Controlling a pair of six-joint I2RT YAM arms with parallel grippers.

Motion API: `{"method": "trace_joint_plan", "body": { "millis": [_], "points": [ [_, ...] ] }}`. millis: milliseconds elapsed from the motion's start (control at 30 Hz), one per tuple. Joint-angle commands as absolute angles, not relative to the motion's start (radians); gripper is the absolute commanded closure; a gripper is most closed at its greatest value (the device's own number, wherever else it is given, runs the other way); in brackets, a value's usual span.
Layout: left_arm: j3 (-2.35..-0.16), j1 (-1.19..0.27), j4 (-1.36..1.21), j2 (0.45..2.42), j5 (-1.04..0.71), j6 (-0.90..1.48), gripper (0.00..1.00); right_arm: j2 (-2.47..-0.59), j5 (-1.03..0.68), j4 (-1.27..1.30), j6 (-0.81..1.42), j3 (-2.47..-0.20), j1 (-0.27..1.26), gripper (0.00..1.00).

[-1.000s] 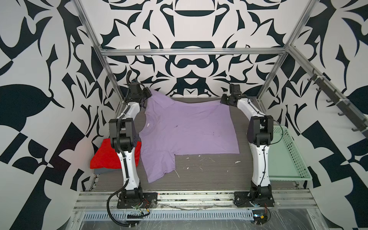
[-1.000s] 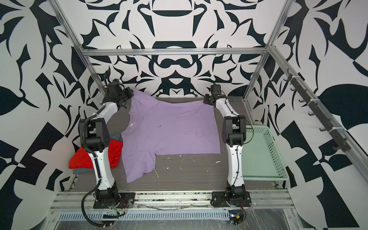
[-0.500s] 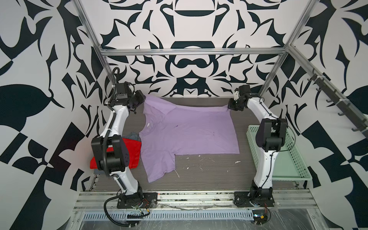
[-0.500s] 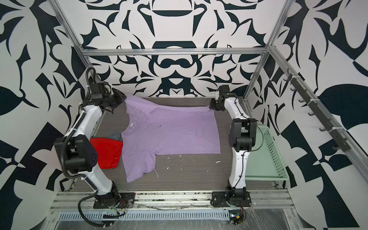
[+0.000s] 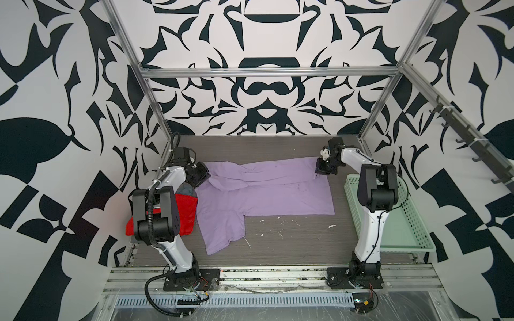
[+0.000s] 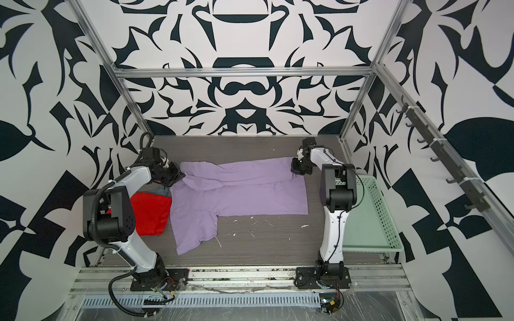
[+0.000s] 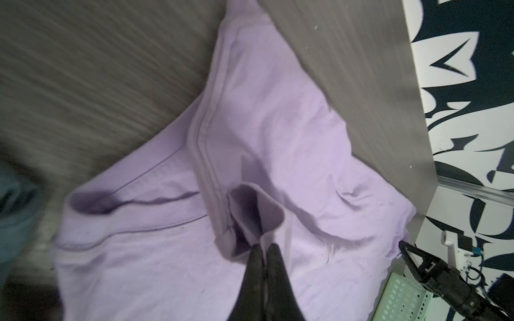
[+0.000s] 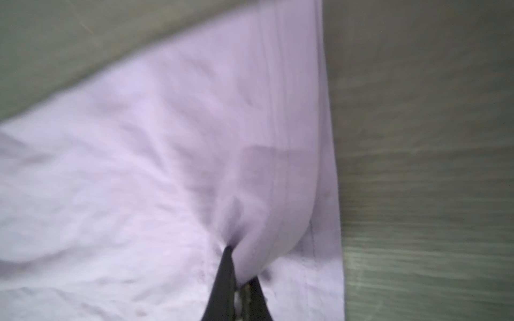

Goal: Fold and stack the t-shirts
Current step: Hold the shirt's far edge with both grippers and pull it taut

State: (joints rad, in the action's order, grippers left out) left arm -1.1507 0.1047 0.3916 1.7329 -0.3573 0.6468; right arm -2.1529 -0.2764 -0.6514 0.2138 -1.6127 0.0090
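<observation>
A pale lavender t-shirt (image 5: 264, 194) (image 6: 239, 194) lies across the grey table, its far edge and far sleeve doubled over toward the front. My left gripper (image 5: 206, 174) (image 6: 182, 175) is shut on a fold of lavender cloth (image 7: 250, 211) at the far left shoulder; the left wrist view shows the black fingers (image 7: 257, 264) pinching it. At the far right hem corner, my right gripper (image 5: 318, 169) (image 6: 293, 171) (image 8: 239, 266) is shut on the shirt too. A red t-shirt (image 5: 186, 214) (image 6: 151, 214) lies at the left, partly behind the left arm, with a grey-blue t-shirt (image 5: 185, 191) (image 6: 162, 191) peeking out behind it.
A mint-green perforated basket (image 5: 411, 222) (image 6: 381, 211) stands along the right edge behind the right arm. Small white scraps (image 5: 281, 222) litter the table in front of the shirt. Metal frame posts and patterned walls close in the back and sides.
Both grippers swung out from the far corners, then came toward the front with the shirt's far edge. That edge now lies folded over the body, and the red shirt's right side shows more.
</observation>
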Motion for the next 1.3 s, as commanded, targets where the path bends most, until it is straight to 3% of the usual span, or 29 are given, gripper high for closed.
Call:
{"method": "trace_joint_plan", "body": {
  "millis": [0,133,467,600,1033,1267],
  "points": [
    [-1.153,0.109,0.380,1.716,-0.341,0.662,1.00,-2.093,-0.274,-0.612,0.233,-1.619,0.009,1.00],
    [-1.251,0.109,0.358,1.760,-0.373,0.660,1.00,-2.115,-0.273,-0.615,0.246,-1.704,0.009,1.00],
    [-1.911,0.108,0.345,2.119,-0.499,0.713,1.00,-2.275,-0.274,-0.584,0.362,-2.106,0.003,1.00],
    [-2.064,0.112,0.363,2.235,-0.545,0.720,1.00,-2.364,-0.305,-0.615,0.381,-2.221,0.002,1.00],
    [-2.103,0.127,0.310,2.276,-0.589,0.762,1.00,-2.431,-0.330,-0.647,0.380,-2.304,-0.010,1.00],
    [-1.935,0.139,0.316,2.140,-0.605,0.771,1.00,-2.343,-0.325,-0.723,0.305,-2.239,-0.019,1.00]
  ]
}}
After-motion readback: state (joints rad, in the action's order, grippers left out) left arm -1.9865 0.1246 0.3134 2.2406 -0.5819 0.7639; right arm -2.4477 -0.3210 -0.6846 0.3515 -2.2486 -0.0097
